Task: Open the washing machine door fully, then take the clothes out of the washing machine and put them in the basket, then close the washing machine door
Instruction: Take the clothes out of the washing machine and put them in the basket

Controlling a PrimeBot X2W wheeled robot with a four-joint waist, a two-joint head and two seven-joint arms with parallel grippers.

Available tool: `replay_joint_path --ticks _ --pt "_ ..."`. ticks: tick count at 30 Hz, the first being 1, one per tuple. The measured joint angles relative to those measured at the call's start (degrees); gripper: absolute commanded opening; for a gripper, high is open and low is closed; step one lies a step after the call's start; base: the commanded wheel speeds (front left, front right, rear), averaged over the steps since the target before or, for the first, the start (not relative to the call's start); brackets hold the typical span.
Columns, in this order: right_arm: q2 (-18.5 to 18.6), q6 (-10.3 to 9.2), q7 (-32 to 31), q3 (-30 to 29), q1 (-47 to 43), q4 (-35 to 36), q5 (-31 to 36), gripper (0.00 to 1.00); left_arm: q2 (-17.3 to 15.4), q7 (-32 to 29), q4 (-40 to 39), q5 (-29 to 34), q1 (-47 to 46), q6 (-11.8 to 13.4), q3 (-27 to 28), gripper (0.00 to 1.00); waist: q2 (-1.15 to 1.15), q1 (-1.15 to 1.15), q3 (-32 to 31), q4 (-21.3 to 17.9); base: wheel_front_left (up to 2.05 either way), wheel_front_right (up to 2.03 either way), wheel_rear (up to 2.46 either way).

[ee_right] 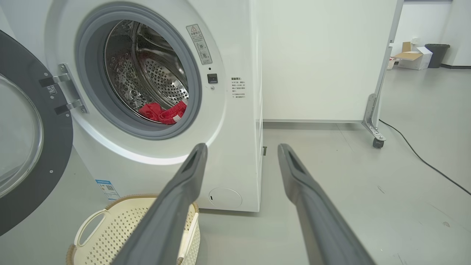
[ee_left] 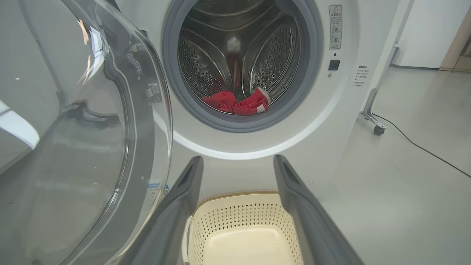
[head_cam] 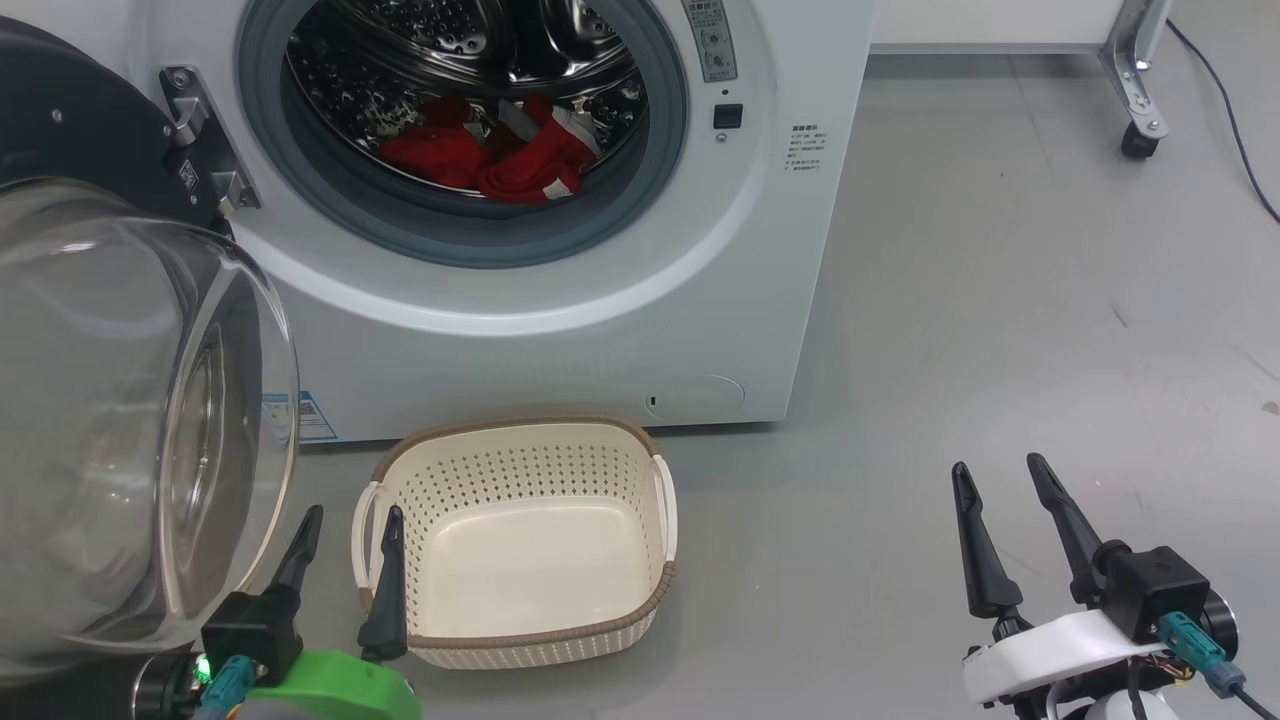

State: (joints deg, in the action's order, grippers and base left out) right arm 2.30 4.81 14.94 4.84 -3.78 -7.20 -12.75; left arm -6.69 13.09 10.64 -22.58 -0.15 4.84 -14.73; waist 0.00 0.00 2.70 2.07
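Note:
The white washing machine (head_cam: 640, 300) stands with its door (head_cam: 110, 400) swung wide to the left, glass bowl bulging toward me. Red clothes (head_cam: 490, 155) with white trim lie at the bottom of the steel drum, also seen as clothes (ee_left: 239, 103) and clothes (ee_right: 163, 112) in the wrist views. The cream basket (head_cam: 520, 440) sits empty on the floor in front of the machine. My left gripper (head_cam: 352, 520) is open at the basket's left handle, beside the door glass. My right gripper (head_cam: 1000, 475) is open over bare floor to the right, nothing between its fingers.
Grey floor stretches to the right of the machine. A white panel on a castor leg (head_cam: 1140, 140) stands behind, with a black cable (head_cam: 1230, 120) trailing across the floor. Boxes and a dark bin (ee_right: 436, 55) sit far back.

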Motion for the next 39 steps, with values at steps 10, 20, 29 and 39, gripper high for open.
replay_joint_path --ticks 10,20,29,39 --pt "-0.01 0.00 0.00 0.21 0.01 -0.01 -0.41 1.00 0.00 0.00 -0.26 0.10 -0.01 0.00 -0.44 1.00 0.00 0.00 0.40 -0.23 0.92 -1.14 0.22" --pt "-0.01 0.02 0.00 0.20 0.04 -0.22 -0.41 1.00 0.00 0.00 -0.09 0.10 -0.03 0.00 -0.43 1.00 0.00 0.00 0.36 -0.14 0.88 -0.88 0.00" --pt "-0.01 0.07 0.00 0.29 0.04 -0.49 -0.42 1.00 0.01 0.00 0.03 0.10 -0.04 0.00 -0.45 1.00 0.00 0.00 0.23 -0.11 0.47 -0.47 0.00" --pt "-0.01 0.08 0.00 0.63 0.05 -0.90 -0.53 1.00 0.00 0.00 0.36 0.10 -0.05 -0.01 -0.68 1.00 0.00 0.00 -0.06 -0.24 0.10 -0.10 0.00"
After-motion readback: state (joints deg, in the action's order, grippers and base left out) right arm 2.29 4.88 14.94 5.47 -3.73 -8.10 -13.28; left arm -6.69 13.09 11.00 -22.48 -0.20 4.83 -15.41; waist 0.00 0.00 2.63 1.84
